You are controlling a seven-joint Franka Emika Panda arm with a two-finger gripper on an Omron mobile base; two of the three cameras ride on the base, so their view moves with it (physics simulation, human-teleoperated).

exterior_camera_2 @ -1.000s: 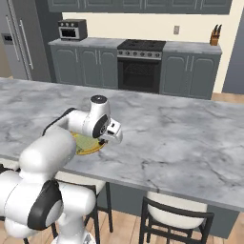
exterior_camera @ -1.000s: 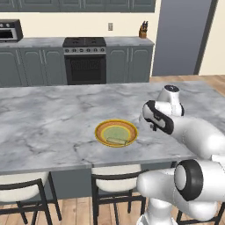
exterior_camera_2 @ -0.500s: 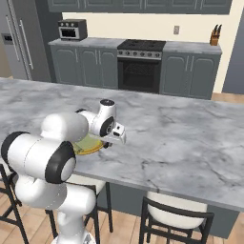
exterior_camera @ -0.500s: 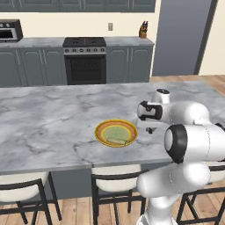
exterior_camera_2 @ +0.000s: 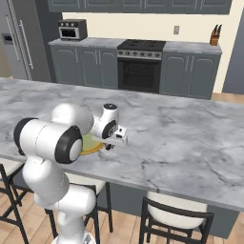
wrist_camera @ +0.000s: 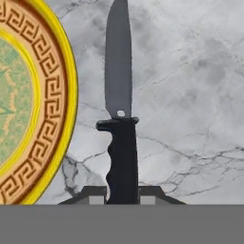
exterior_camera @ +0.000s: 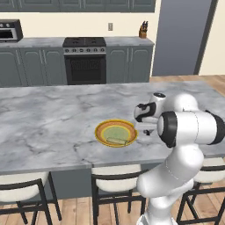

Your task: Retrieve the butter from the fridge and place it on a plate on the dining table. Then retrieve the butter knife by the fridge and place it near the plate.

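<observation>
The slim dark butter knife (wrist_camera: 118, 86) points away from the hand, its black handle clamped between my gripper's (wrist_camera: 122, 194) two finger tips. My gripper (exterior_camera: 147, 131) is shut on it, low over the marble dining table (exterior_camera: 52, 127), just right of the plate (exterior_camera: 115, 132). The plate's (wrist_camera: 57, 109) orange-yellow rim lies close beside the blade. A pale stick of butter (exterior_camera: 117, 141) rests on the plate's near side. In the right base view my arm covers most of the plate (exterior_camera_2: 91, 146), with the gripper (exterior_camera_2: 111, 146) next to it. I cannot tell whether the knife touches the marble. The grey fridge (exterior_camera_2: 20, 40) stands far back left.
Dark stools (exterior_camera: 110, 186) line the table's near edge. A stove (exterior_camera: 85, 59) and grey cabinets run along the back wall, with a knife block (exterior_camera: 143, 30) and a microwave (exterior_camera_2: 72, 29) on the counter. My bulky elbow (exterior_camera: 189, 127) hangs over the table's near right edge.
The arm has folded, its elbow swinging forward and up over the table edge. The hand with the knife has edged lower and slightly nearer the plate. The plate and butter stay put.
</observation>
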